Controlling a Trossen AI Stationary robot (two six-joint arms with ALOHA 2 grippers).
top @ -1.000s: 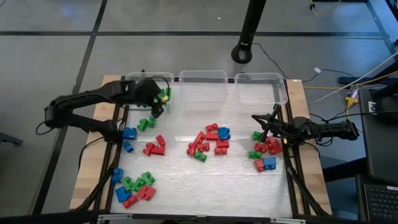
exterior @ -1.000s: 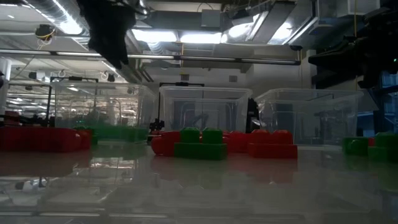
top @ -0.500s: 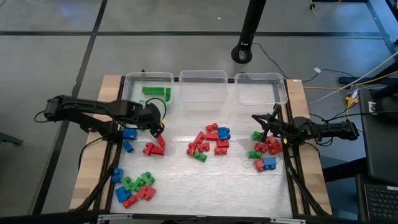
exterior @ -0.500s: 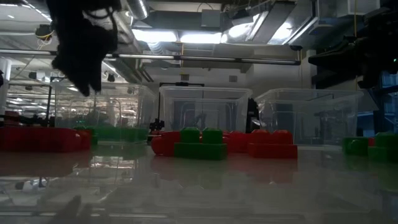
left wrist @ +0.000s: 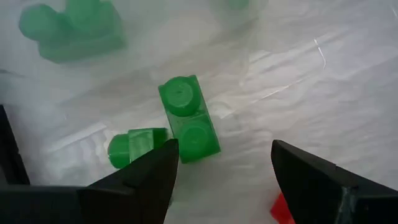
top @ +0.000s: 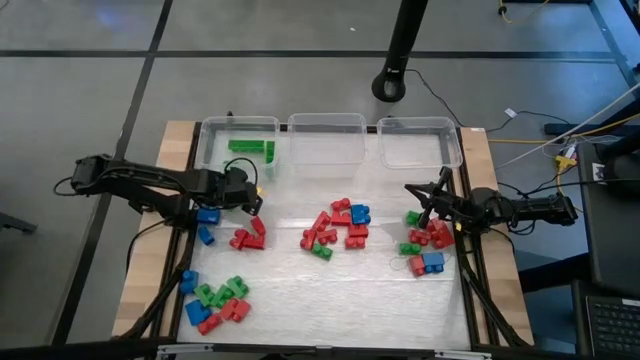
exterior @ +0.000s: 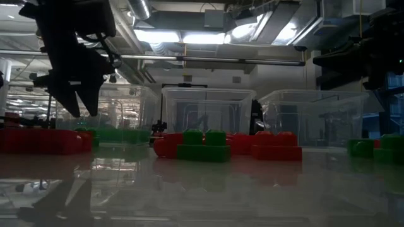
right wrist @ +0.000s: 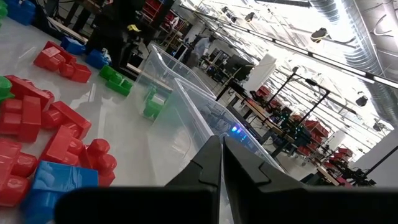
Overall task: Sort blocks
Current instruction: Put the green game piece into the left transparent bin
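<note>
Red, green and blue blocks lie in loose groups on the white table. My left gripper (top: 250, 200) (exterior: 76, 104) is open and points steeply down, low over a few green blocks on the left. In the left wrist view a two-stud green block (left wrist: 188, 127) and a smaller green one (left wrist: 134, 146) lie flat on the table just ahead of my open left gripper (left wrist: 221, 168), with nothing between the fingers. My right gripper (top: 415, 195) (right wrist: 221, 155) is shut and level at the right edge, beside a red, green and blue group (top: 425, 242).
Three clear bins stand along the far edge; the left bin (top: 212, 150) holds green blocks (top: 250, 148), and the middle bin (top: 326, 125) and right bin (top: 420, 128) stand beside it. Other groups: red (top: 248, 236), blue (top: 207, 215), centre (top: 335, 228), near left (top: 213, 300).
My left gripper has come away from over the left bin toward the table's near edge and gone down, rolling its wrist as it went. It has stayed open and now hangs low above the green blocks. The right arm has kept still.
</note>
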